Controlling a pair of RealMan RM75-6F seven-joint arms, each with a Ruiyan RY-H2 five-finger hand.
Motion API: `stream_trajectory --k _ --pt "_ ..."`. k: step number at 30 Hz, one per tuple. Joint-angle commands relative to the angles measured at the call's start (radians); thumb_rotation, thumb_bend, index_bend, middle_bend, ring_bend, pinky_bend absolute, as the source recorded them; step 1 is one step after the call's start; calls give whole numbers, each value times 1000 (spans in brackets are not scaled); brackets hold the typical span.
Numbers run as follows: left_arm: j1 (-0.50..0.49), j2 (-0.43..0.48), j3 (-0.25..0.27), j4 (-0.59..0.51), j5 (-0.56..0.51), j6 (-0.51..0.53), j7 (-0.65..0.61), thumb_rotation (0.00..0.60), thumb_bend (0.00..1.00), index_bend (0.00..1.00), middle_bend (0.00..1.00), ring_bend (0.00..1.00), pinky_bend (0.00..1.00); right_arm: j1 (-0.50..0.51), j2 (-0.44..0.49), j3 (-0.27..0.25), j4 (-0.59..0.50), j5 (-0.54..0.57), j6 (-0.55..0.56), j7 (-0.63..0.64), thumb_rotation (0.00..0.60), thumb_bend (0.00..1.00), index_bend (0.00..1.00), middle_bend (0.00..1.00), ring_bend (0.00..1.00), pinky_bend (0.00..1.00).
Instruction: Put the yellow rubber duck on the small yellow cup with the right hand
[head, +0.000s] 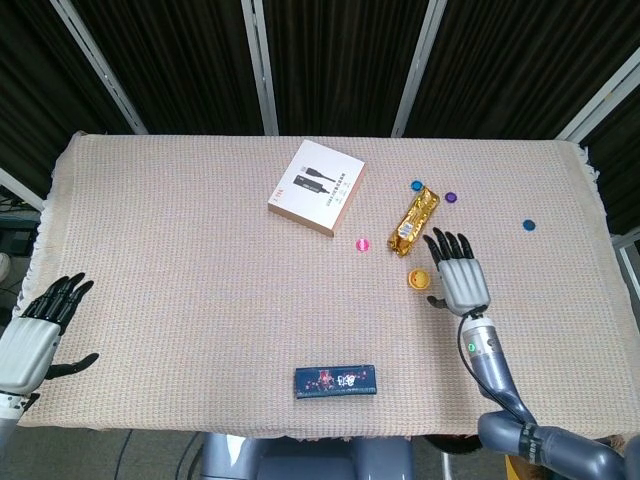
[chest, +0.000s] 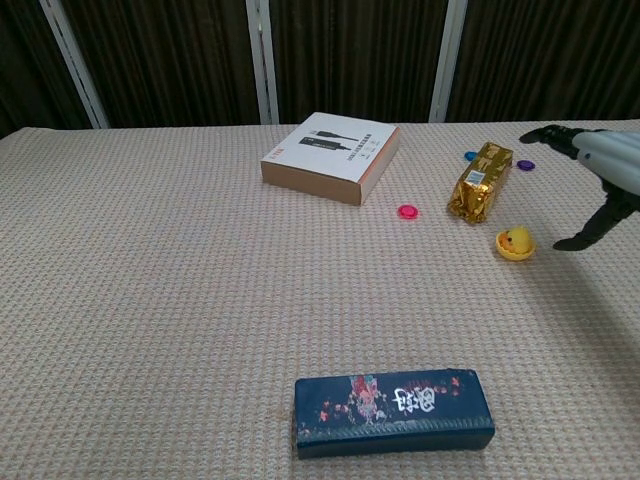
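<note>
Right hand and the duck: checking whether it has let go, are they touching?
Apart. The chest view shows bare cloth between the right hand and the yellow rubber duck, which sits on the small yellow cup.

We can read nothing with certainty. The white box (chest: 331, 157) bears a cable picture and lines of small print, too fine to make out. The gold packet (chest: 479, 181) carries a white label, illegible. The dark blue box (chest: 393, 411) shows large pale characters, seen upside down, which we cannot decipher.
</note>
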Motion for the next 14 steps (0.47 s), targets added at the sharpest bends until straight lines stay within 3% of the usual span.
stream_trajectory --k 1,4,8,11,14 --pt "1 0 0 3 1 2 1 600 0 0 0 0 208 -110 229 -41 -286 12 101 -107 600 0 14 0 0 0" --pt "2 0 1 5 0 2 -1 600 0 0 0 0 208 -193 360 -93 -448 12 170 -135 600 0 0 0 0 0" --pt "-2 2 1 3 2 -3 -3 600 0 0 0 0 208 -272 451 -153 -541 -10 240 -144 600 0 0 0 0 0" --pt "-4 4 3 0 8 -3 2 600 0 0 0 0 208 -343 481 -194 -554 -58 323 -115 600 0 0 0 0 0" --pt "-5 5 3 -5 7 -6 3 600 0 0 0 0 208 -394 466 -215 -496 -117 395 -61 600 0 0 0 0 0"
